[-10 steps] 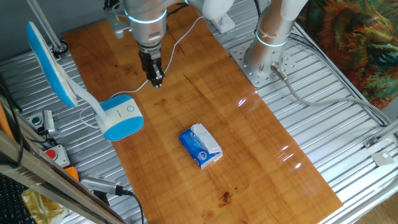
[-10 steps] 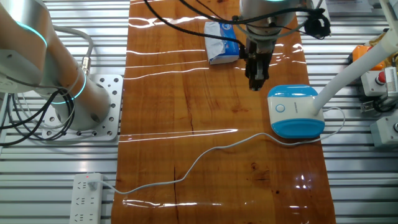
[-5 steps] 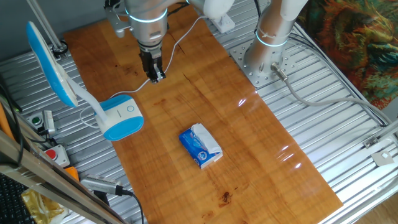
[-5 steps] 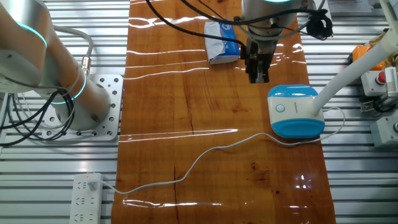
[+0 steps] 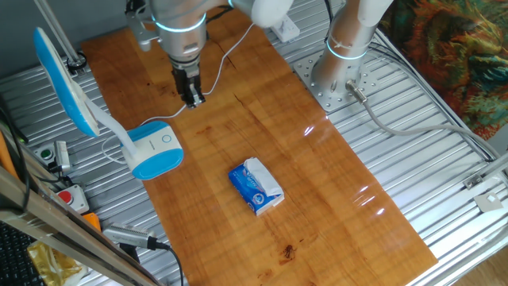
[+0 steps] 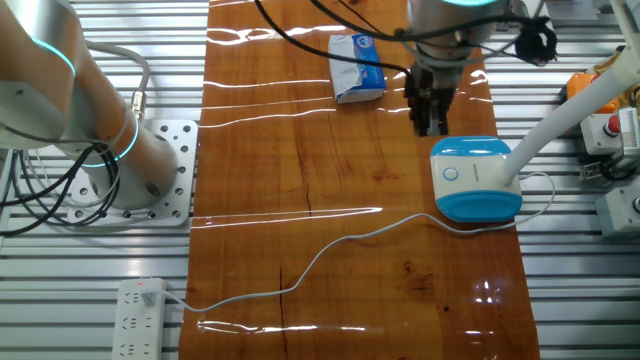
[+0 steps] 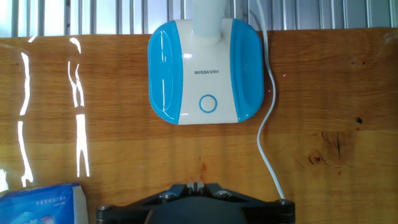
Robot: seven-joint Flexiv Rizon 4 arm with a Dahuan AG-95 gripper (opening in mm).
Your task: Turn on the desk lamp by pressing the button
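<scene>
Lamp head: the long oval blue-backed head (image 5: 65, 83) stands at the far left in one fixed view, raised over the metal rails, up and to the left of the lamp base.
Lamp neck: the white neck (image 5: 111, 131) goes down from the head to the lamp base.
Desk lamp: the desk lamp (image 5: 153, 149) has a rounded blue-and-white base that lies on the wooden table (image 5: 317, 191) close to its edge; in the other fixed view the base (image 6: 475, 178) is near the right edge of the wood.
Button: a round ring button (image 7: 208, 103) is on the white middle band of the lamp base, below the small brand writing, in the hand view; it shows also in the other fixed view (image 6: 451, 173).
Cable: a thin white cable (image 6: 330, 250) leaves the lamp base and runs over the wood to a power strip (image 6: 141, 318) on the rails.
Gripper: the gripper (image 5: 193, 98) hangs above the wood, near the lamp base but apart from it, not over the button; in the other fixed view (image 6: 431, 126) it is just beyond the top edge of the base.
Jaws: in the hand view the fingertips (image 7: 198, 184) meet at the bottom middle with no gap, so the jaws are closed and hold nothing.
Packet: a small blue-white packet (image 5: 255, 187) lies on the wood to the right of the lamp base, well apart from it.
Arm mount: the arm's round mount (image 5: 337, 79) stands on the rails, far right of the lamp base.
</scene>
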